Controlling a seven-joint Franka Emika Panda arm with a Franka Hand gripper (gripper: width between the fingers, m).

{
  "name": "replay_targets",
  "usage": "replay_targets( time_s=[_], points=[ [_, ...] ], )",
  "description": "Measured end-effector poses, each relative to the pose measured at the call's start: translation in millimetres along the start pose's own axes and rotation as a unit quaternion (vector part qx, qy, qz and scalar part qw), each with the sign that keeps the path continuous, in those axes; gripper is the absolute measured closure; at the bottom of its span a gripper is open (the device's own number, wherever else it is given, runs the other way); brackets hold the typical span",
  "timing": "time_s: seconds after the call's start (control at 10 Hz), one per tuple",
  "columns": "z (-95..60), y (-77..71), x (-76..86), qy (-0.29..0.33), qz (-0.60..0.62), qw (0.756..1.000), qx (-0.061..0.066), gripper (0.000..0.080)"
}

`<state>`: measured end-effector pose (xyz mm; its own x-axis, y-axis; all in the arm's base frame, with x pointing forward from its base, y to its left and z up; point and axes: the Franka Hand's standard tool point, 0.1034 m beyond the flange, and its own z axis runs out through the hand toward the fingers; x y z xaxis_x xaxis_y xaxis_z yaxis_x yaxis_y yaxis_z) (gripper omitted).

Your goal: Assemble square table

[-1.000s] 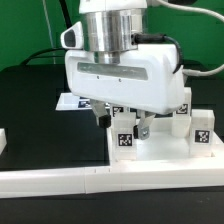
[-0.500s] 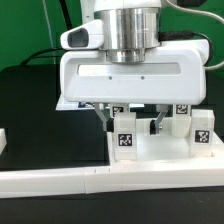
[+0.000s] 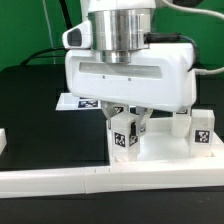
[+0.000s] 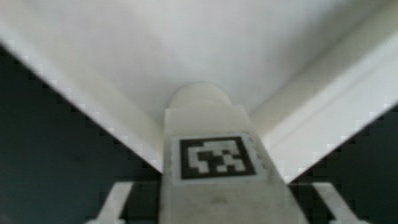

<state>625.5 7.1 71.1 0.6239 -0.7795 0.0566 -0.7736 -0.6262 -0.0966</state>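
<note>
A white leg post (image 3: 124, 137) with a black-and-white tag stands upright on the white square table top (image 3: 160, 162), near the corner on the exterior view's left. My gripper (image 3: 125, 130) holds it, with one finger close against each side of the post. In the wrist view the tagged leg post (image 4: 217, 150) fills the space between my fingers (image 4: 125, 200), with the table top's corner (image 4: 214, 50) behind it. Two more tagged leg posts (image 3: 203, 128) stand at the top's right side.
The long white L-shaped rail (image 3: 60, 182) runs along the front, against the table top. The marker board (image 3: 80, 101) lies behind on the black table. A small white part (image 3: 3, 141) sits at the left edge.
My gripper has turned about its vertical axis over the leg post, from square-on half a second ago to angled now. The fingers stand closer to the post than before.
</note>
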Motion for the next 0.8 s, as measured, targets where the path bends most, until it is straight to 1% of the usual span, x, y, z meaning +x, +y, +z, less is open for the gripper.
replay_targets(
  time_s=[0.1,0.2,0.4,0.6,0.7,0.8],
  points=[
    [0.7,1.0,-0.7,-0.012,0.077,0.997,-0.004,0.0508],
    [3.0,1.2,-3.0,-0.028,0.182,0.983,0.002,0.0508],
    [4.0,-1.7,-6.0,-0.056,0.339,0.939,0.019,0.0508],
    [3.3,-1.9,-5.2,-0.061,0.384,0.921,0.016,0.0508],
    [3.5,-1.8,-5.4,-0.060,0.389,0.919,0.015,0.0508],
    [3.7,-1.5,-5.5,-0.060,0.378,0.924,0.016,0.0426]
  ],
)
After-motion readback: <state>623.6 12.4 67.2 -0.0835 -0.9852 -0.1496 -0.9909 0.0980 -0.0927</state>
